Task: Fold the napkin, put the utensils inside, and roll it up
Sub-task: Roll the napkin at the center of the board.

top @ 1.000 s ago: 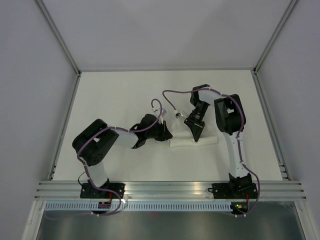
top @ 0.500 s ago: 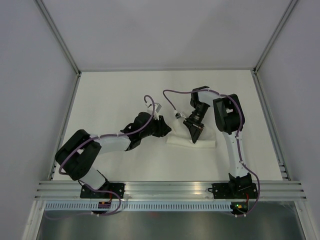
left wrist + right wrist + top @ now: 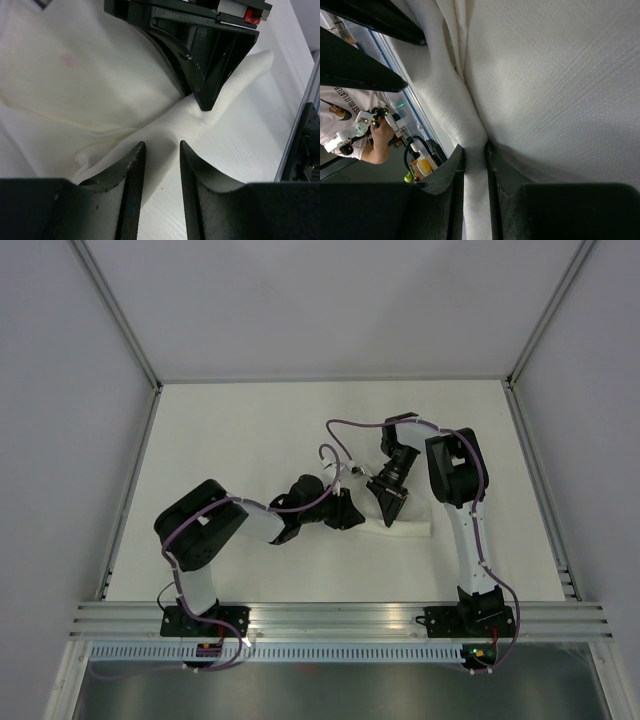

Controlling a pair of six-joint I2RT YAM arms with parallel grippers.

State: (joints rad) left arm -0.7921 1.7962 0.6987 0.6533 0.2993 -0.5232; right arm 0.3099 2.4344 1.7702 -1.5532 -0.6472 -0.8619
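At the middle of the table (image 3: 230, 430), the right gripper (image 3: 475, 150) has its fingers nearly closed, pinching a rolled ridge of the napkin (image 3: 545, 75). Just to its left, the left gripper (image 3: 161, 147) stands slightly parted, its fingertips straddling the roll's end without a clear pinch. The napkin lies bunched beneath both grippers, and a white strip of it reaches toward the right arm.
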